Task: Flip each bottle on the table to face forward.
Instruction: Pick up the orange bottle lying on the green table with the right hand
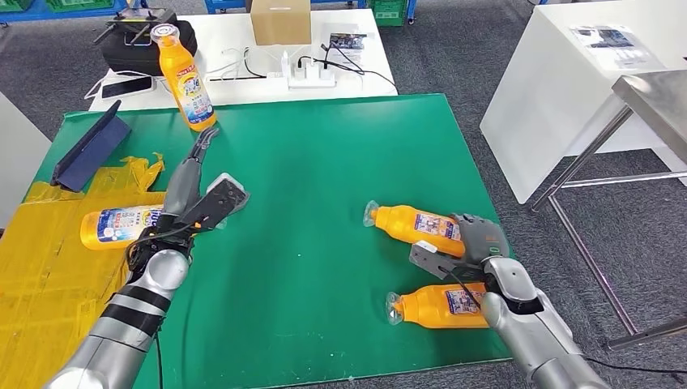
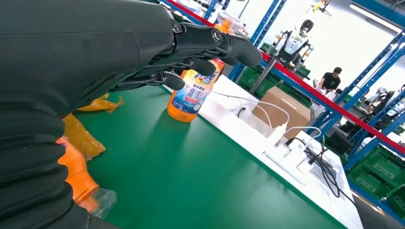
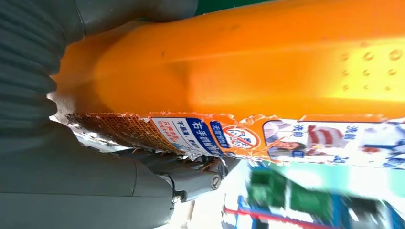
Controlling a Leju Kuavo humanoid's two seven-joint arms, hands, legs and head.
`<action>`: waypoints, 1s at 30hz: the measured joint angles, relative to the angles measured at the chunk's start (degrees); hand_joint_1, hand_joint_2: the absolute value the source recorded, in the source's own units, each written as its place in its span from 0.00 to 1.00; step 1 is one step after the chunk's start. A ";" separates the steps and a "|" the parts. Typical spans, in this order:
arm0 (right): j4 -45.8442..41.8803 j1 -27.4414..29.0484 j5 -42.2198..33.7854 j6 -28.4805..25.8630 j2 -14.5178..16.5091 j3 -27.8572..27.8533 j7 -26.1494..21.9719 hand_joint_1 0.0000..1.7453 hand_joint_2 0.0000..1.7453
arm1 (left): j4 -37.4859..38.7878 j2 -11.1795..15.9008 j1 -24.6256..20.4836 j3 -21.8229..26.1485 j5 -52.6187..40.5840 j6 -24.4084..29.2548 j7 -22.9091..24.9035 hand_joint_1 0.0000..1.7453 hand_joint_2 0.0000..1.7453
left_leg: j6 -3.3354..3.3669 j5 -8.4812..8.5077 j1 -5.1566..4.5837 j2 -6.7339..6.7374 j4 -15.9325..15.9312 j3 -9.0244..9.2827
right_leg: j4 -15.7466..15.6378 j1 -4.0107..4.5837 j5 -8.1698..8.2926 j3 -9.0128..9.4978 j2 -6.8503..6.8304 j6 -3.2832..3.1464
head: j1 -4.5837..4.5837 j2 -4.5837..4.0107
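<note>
On the green mat [image 1: 324, 162] one orange bottle [image 1: 185, 77] stands upright at the back left. My left hand [image 1: 194, 174] reaches toward it with fingers stretched out and holds nothing. In the left wrist view those fingers [image 2: 210, 43] cross in front of the standing bottle [image 2: 191, 95]. A second bottle [image 1: 121, 227] lies on its side beside my left forearm. At the right my right hand [image 1: 478, 239] grips the base end of a lying bottle [image 1: 413, 223], whose label is seen close up [image 3: 286, 138]. Another bottle [image 1: 441, 306] lies just nearer, beside my right forearm.
A crumpled yellow sheet [image 1: 49, 267] covers the mat's left side, with a dark blue folder [image 1: 89, 146] behind it. The white table beyond holds a cardboard box [image 1: 279, 20], a power strip [image 1: 312, 77] and a black bag [image 1: 142, 40]. A metal-legged table [image 1: 656, 89] stands to the right.
</note>
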 joint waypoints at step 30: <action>-35.98 14.23 -21.51 -16.34 18.22 -0.62 -15.51 1.00 1.00 | -23.16 0.67 15.34 -8.12 18.92 -17.47 -5.65 0.00 1.00 | -0.21 -0.18 0.02 0.05 -0.02 -0.25 | 0.00 -0.01 -0.14 -0.36 0.02 -0.16 | 0.02 0.00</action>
